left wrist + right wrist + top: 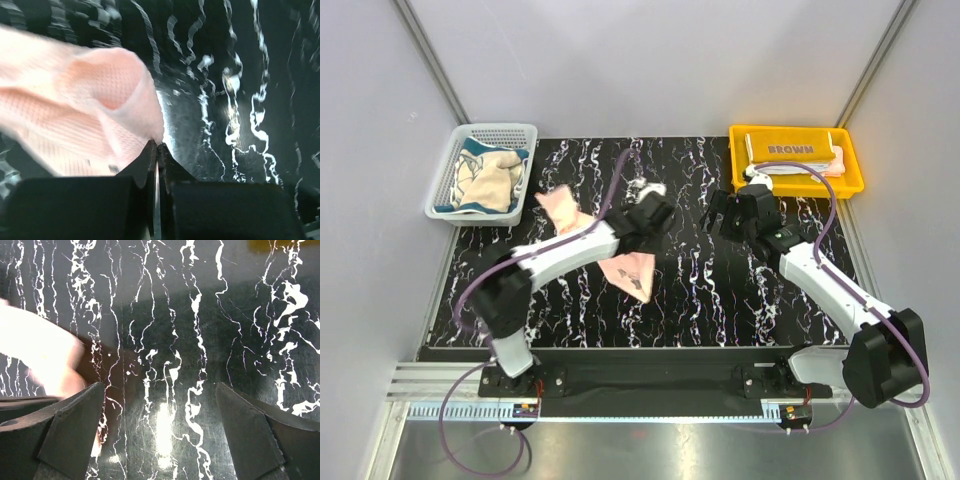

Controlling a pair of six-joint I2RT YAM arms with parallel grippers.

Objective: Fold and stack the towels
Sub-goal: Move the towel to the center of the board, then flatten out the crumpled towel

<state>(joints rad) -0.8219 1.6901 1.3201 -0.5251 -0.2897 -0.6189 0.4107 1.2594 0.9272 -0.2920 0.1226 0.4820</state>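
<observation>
A pink towel (631,276) hangs crumpled over the middle of the black marbled table, part of it showing on the far side of my left arm. My left gripper (650,205) is shut on one corner of it. In the left wrist view the closed tips (157,146) pinch the pink towel (75,115), which spreads away to the left. My right gripper (732,215) stands open just right of it above bare table. Its fingers (75,425) are wide apart in the right wrist view with nothing between them, and the pink towel (40,355) is a blur at the left edge.
A yellow tray (740,160) at the back right holds a folded brown towel (790,150) lettered "BROWN" on top of other folded cloth. A white mesh basket (445,190) at the back left holds a cream-teal towel (490,178). Grey walls close in both sides.
</observation>
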